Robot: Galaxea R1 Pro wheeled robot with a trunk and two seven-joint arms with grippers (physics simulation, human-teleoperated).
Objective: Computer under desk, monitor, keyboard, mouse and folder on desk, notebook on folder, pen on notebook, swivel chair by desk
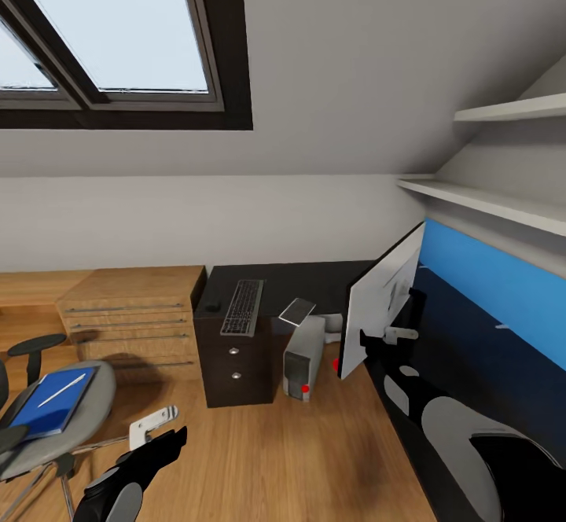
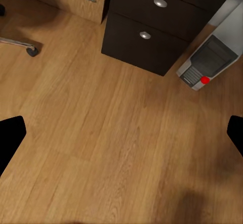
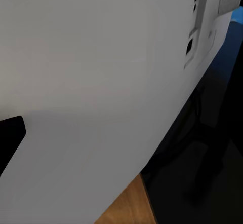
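The monitor (image 1: 383, 302) stands on the black table (image 1: 314, 278), its pale back showing, tilted near the blue back panel (image 1: 487, 286). The right gripper (image 1: 376, 343) is at its lower edge; whether its fingers grip it I cannot tell. One keyboard (image 1: 242, 306) lies on the table above the two dark drawers (image 2: 149, 29), each with one round knob. One computer (image 1: 303, 357) stands on the wooden floor (image 2: 111, 133) beside them. One blue folder (image 1: 49, 401) with one white pen (image 1: 63, 390) on it rests on the swivel chair (image 1: 75, 428). The left gripper (image 1: 153, 447) hangs over the floor, fingers spread wide.
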